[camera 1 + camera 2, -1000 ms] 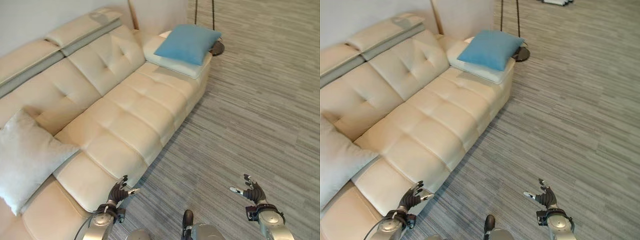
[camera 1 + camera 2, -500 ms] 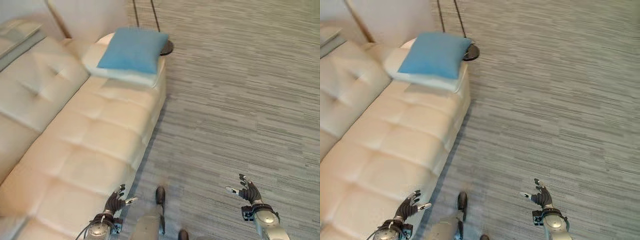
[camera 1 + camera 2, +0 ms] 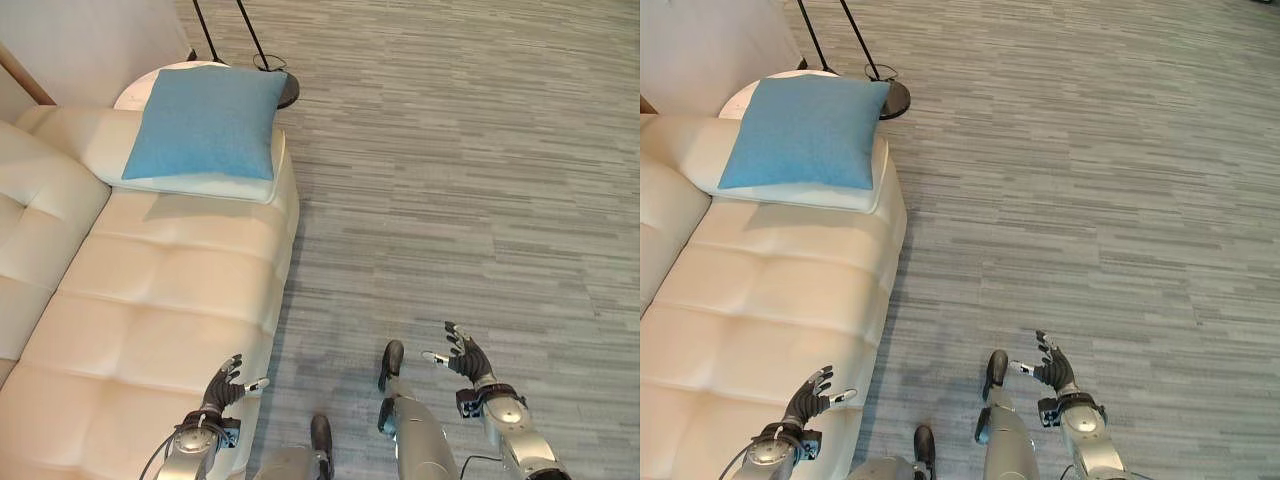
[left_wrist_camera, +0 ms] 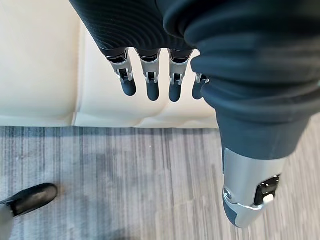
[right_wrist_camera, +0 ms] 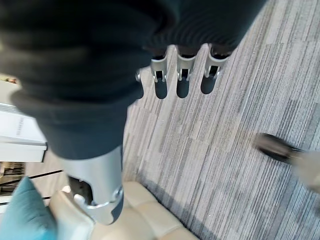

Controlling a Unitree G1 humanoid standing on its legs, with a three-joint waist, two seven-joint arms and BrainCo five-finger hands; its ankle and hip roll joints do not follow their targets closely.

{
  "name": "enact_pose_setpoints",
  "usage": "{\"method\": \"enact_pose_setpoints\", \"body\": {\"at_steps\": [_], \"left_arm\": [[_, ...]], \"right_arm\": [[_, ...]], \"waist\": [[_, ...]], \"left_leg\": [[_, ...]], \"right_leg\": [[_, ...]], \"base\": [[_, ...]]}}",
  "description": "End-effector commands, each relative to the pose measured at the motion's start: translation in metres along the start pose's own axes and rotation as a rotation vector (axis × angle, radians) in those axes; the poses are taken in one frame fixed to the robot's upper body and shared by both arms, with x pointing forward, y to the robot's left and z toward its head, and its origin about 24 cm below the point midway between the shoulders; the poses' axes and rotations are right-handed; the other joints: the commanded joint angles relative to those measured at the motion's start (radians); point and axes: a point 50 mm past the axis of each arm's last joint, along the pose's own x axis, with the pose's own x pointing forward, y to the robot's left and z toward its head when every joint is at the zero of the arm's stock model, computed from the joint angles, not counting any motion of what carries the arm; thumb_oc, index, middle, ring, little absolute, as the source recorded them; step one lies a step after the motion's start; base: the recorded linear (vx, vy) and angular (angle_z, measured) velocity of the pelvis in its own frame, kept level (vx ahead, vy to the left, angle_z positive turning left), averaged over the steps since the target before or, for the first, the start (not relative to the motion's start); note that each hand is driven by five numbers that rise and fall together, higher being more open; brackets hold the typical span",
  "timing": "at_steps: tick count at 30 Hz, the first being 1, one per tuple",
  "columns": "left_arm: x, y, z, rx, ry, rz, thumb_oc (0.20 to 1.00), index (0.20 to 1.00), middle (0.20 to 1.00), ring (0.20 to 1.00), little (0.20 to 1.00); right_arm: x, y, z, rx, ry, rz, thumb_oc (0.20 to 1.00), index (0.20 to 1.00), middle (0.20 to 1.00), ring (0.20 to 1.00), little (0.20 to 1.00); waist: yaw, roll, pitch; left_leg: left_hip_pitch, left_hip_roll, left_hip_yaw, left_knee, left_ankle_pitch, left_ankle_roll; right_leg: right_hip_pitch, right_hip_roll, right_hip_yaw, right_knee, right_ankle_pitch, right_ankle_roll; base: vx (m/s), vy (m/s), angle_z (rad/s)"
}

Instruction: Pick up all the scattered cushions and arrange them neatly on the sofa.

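Observation:
A blue cushion (image 3: 205,122) lies flat on the cream sofa's (image 3: 150,300) far end, resting on the armrest pad. My left hand (image 3: 222,385) hovers open over the sofa seat's front edge, its fingers (image 4: 150,82) straight and holding nothing. Out over the grey floor my right hand (image 3: 463,357) is open too, its fingers (image 5: 182,77) spread and empty. A corner of the blue cushion (image 5: 22,212) appears in the right wrist view.
A floor lamp's thin black poles (image 3: 245,28) and round dark base (image 3: 287,90) stand just beyond the sofa's far end, beside a small round white table (image 3: 135,85). Striped grey carpet (image 3: 460,180) stretches wide to the right.
The camera has swung to the right: most of the sofa back and the white cushion have left the picture and the blue cushion sits further left. Both hands stay open and empty.

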Motion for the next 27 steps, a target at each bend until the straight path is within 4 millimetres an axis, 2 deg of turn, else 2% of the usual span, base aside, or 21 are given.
{"method": "enact_pose_setpoints", "body": {"at_steps": [1, 2, 3, 5, 6, 7, 8, 9, 11, 12, 13, 15, 16, 17, 18, 19, 22, 23, 24, 26, 27], "left_arm": [[-0.004, 0.006, 0.018, 0.045, -0.118, 0.01, 1.0, 1.0, 1.0, 1.0, 1.0], [-0.004, 0.003, 0.015, 0.035, -0.109, 0.007, 1.0, 1.0, 1.0, 1.0, 1.0], [-0.004, 0.0, 0.013, 0.025, -0.1, 0.001, 1.0, 1.0, 1.0, 1.0, 1.0], [-0.003, -0.005, 0.013, 0.014, -0.096, -0.019, 1.0, 1.0, 1.0, 1.0, 1.0], [-0.002, -0.005, 0.013, 0.014, -0.096, -0.019, 1.0, 1.0, 1.0, 1.0, 1.0], [-0.002, -0.006, 0.014, 0.004, -0.095, -0.022, 1.0, 1.0, 1.0, 1.0, 1.0], [-0.001, -0.008, 0.011, -0.018, -0.081, -0.023, 1.0, 1.0, 1.0, 1.0, 1.0], [0.0, -0.008, 0.009, -0.017, -0.068, -0.017, 1.0, 1.0, 1.0, 1.0, 1.0], [-0.001, -0.01, 0.002, -0.029, -0.037, -0.006, 1.0, 1.0, 1.0, 1.0, 1.0], [-0.001, -0.01, 0.0, -0.032, -0.029, -0.003, 1.0, 1.0, 1.0, 1.0, 1.0], [-0.003, -0.008, -0.003, -0.044, -0.02, 0.011, 1.0, 1.0, 1.0, 1.0, 1.0], [-0.006, -0.005, -0.009, -0.068, 0.0, 0.038, 1.0, 1.0, 1.0, 1.0, 1.0], [-0.006, -0.005, -0.009, -0.068, 0.0, 0.038, 1.0, 1.0, 1.0, 1.0, 1.0], [-0.008, -0.001, -0.014, -0.077, 0.02, 0.061, 1.0, 1.0, 1.0, 1.0, 1.0], [-0.008, -0.001, -0.014, -0.077, 0.02, 0.061, 1.0, 1.0, 1.0, 1.0, 1.0], [-0.009, 0.003, -0.018, -0.083, 0.035, 0.084, 1.0, 1.0, 1.0, 1.0, 1.0], [-0.016, 0.012, -0.03, -0.104, 0.073, 0.128, 1.0, 1.0, 1.0, 1.0, 1.0], [-0.016, 0.013, -0.03, -0.104, 0.074, 0.128, 1.0, 1.0, 1.0, 1.0, 1.0], [-0.018, 0.015, -0.037, -0.092, 0.108, 0.128, 1.0, 1.0, 1.0, 1.0, 1.0], [-0.017, 0.017, -0.041, -0.079, 0.129, 0.135, 1.0, 1.0, 1.0, 1.0, 1.0], [-0.017, 0.017, -0.041, -0.078, 0.129, 0.135, 1.0, 1.0, 1.0, 1.0, 1.0]], "right_arm": [[0.003, -0.016, 0.018, -0.042, -0.092, -0.023, 1.0, 1.0, 1.0, 1.0, 1.0], [0.003, -0.018, 0.017, -0.051, -0.087, -0.025, 1.0, 1.0, 1.0, 1.0, 1.0], [0.003, -0.019, 0.016, -0.054, -0.08, -0.028, 1.0, 1.0, 1.0, 1.0, 1.0], [0.003, -0.023, 0.019, -0.048, -0.095, -0.045, 1.0, 1.0, 1.0, 1.0, 1.0], [0.003, -0.023, 0.019, -0.048, -0.096, -0.044, 1.0, 1.0, 1.0, 1.0, 1.0], [0.003, -0.026, 0.021, -0.04, -0.104, -0.054, 1.0, 1.0, 1.0, 1.0, 1.0], [0.003, -0.032, 0.019, -0.051, -0.087, -0.074, 1.0, 1.0, 1.0, 1.0, 1.0], [0.004, -0.034, 0.02, -0.044, -0.088, -0.083, 1.0, 1.0, 1.0, 1.0, 1.0], [0.001, -0.038, 0.017, -0.03, -0.079, -0.104, 1.0, 1.0, 1.0, 1.0, 1.0], [0.0, -0.039, 0.016, -0.027, -0.077, -0.114, 1.0, 1.0, 1.0, 1.0, 1.0], [-0.001, -0.04, 0.013, -0.026, -0.071, -0.125, 1.0, 1.0, 1.0, 1.0, 1.0], [-0.002, -0.04, 0.009, -0.029, -0.054, -0.135, 1.0, 1.0, 1.0, 1.0, 1.0], [-0.002, -0.04, 0.009, -0.029, -0.054, -0.135, 1.0, 1.0, 1.0, 1.0, 1.0], [-0.003, -0.04, 0.004, -0.033, -0.036, -0.142, 1.0, 1.0, 1.0, 1.0, 1.0], [-0.003, -0.04, 0.004, -0.033, -0.036, -0.142, 1.0, 1.0, 1.0, 1.0, 1.0], [-0.003, -0.039, 0.002, -0.036, -0.025, -0.143, 1.0, 1.0, 1.0, 1.0, 1.0], [-0.005, -0.033, -0.003, -0.032, -0.006, -0.121, 1.0, 1.0, 1.0, 1.0, 1.0], [-0.005, -0.033, -0.004, -0.032, -0.005, -0.12, 1.0, 1.0, 1.0, 1.0, 1.0], [-0.009, -0.029, -0.01, -0.024, 0.018, -0.11, 1.0, 1.0, 1.0, 1.0, 1.0], [-0.007, -0.026, -0.01, -0.024, 0.022, -0.102, 1.0, 1.0, 1.0, 1.0, 1.0], [-0.007, -0.026, -0.01, -0.023, 0.022, -0.102, 1.0, 1.0, 1.0, 1.0, 1.0]], "waist": [[-0.016, 0.015, -0.034], [-0.022, 0.027, -0.041], [-0.026, 0.04, -0.046], [-0.025, 0.05, -0.04], [-0.028, 0.047, -0.042], [-0.027, 0.045, -0.039], [-0.003, 0.033, -0.024], [0.01, 0.029, -0.024], [0.026, 0.029, -0.031], [0.032, 0.031, -0.033], [0.044, 0.038, -0.038], [0.07, 0.054, -0.042], [0.069, 0.053, -0.041], [0.088, 0.052, -0.047], [0.088, 0.05, -0.047], [0.1, 0.048, -0.062], [0.126, 0.033, -0.096], [0.127, 0.031, -0.097], [0.129, 0.009, -0.121], [0.125, -0.022, -0.122], [0.126, -0.023, -0.122]], "left_leg": [[0.085, 0.054, -0.06, 0.056, -0.122, -0.059], [0.09, 0.073, -0.066, 0.076, -0.103, -0.073], [0.077, 0.096, -0.069, 0.131, -0.058, -0.094], [-0.012, 0.14, -0.06, 0.356, 0.071, -0.122], [-0.017, 0.137, -0.062, 0.356, 0.074, -0.122], [-0.065, 0.186, -0.017, 0.46, 0.134, -0.128], [-0.195, 0.172, 0.022, 0.575, 0.083, -0.099], [-0.247, 0.13, 0.021, 0.546, 0.059, -0.088], [-0.296, 0.116, 0.052, 0.43, 0.033, -0.072], [-0.311, 0.111, 0.063, 0.37, 0.038, -0.067], [-0.336, 0.101, 0.059, 0.287, 0.073, -0.068], [-0.373, 0.088, 0.041, 0.112, 0.184, -0.093], [-0.368, 0.085, 0.041, 0.105, 0.187, -0.093], [-0.411, 0.094, 0.074, -0.009, 0.218, -0.103], [-0.409, 0.092, 0.075, -0.012, 0.219, -0.103], [-0.426, 0.106, 0.13, -0.066, 0.222, -0.106], [-0.411, 0.124, 0.223, -0.049, 0.247, -0.084], [-0.409, 0.124, 0.225, -0.05, 0.247, -0.084], [-0.401, 0.107, 0.222, 0.004, 0.276, -0.064], [-0.394, 0.075, 0.213, 0.063, 0.231, -0.032], [-0.394, 0.074, 0.214, 0.065, 0.229, -0.03]], "right_leg": [[0.089, 0.014, 0.055, 0.058, 0.073, 0.036], [0.091, 0.019, 0.05, 0.081, 0.07, 0.026], [0.107, 0.028, 0.046, 0.094, 0.059, 0.011], [0.146, 0.037, 0.025, 0.096, 0.031, -0.025], [0.144, 0.033, 0.023, 0.094, 0.034, -0.025], [0.176, 0.038, 0.001, 0.093, 0.004, -0.05], [0.253, 0.048, -0.009, 0.078, -0.056, -0.083], [0.285, 0.05, -0.004, 0.072, -0.068, -0.081], [0.339, 0.051, -0.012, 0.061, -0.106, -0.07], [0.358, 0.057, -0.015, 0.061, -0.12, -0.07], [0.384, 0.074, -0.018, 0.056, -0.133, -0.071], [0.45, 0.114, -0.017, 0.048, -0.173, -0.07], [0.452, 0.112, -0.018, 0.048, -0.174, -0.07], [0.514, 0.124, -0.021, 0.046, -0.21, -0.064], [0.514, 0.123, -0.021, 0.046, -0.211, -0.064], [0.564, 0.128, -0.019, 0.053, -0.243, -0.053], [0.636, 0.125, -0.014, 0.089, -0.287, -0.035], [0.636, 0.123, -0.012, 0.09, -0.287, -0.034], [0.635, 0.095, -0.022, 0.161, -0.257, -0.016], [0.594, 0.031, -0.03, 0.335, -0.091, 0.045], [0.592, 0.029, -0.028, 0.338, -0.092, 0.047]], "base": [[0.53, -0.202, 0.36], [0.52, -0.245, 0.51], [0.45, -0.288, 0.76], [0.31, -0.262, 0.81], [0.25, -0.257, 0.35], [0.47, -0.362, -0.02], [0.64, -0.41, -0.12], [0.64, -0.294, 0.12], [0.44, -0.088, 0.16], [0.42, -0.051, 0.05], [0.43, -0.02, 0.44], [0.44, -0.002, 0.5], [0.55, 0.016, 0.14], [0.35, 0.012, -0.09], [0.72, 0.075, 0.05], [0.59, 0.116, 0.01], [0.62, 0.152, -0.1], [0.6, 0.16, -0.07], [0.55, 0.195, -0.06], [0.49, 0.227, 0.17], [0.39, 0.208, 0.5]]}}
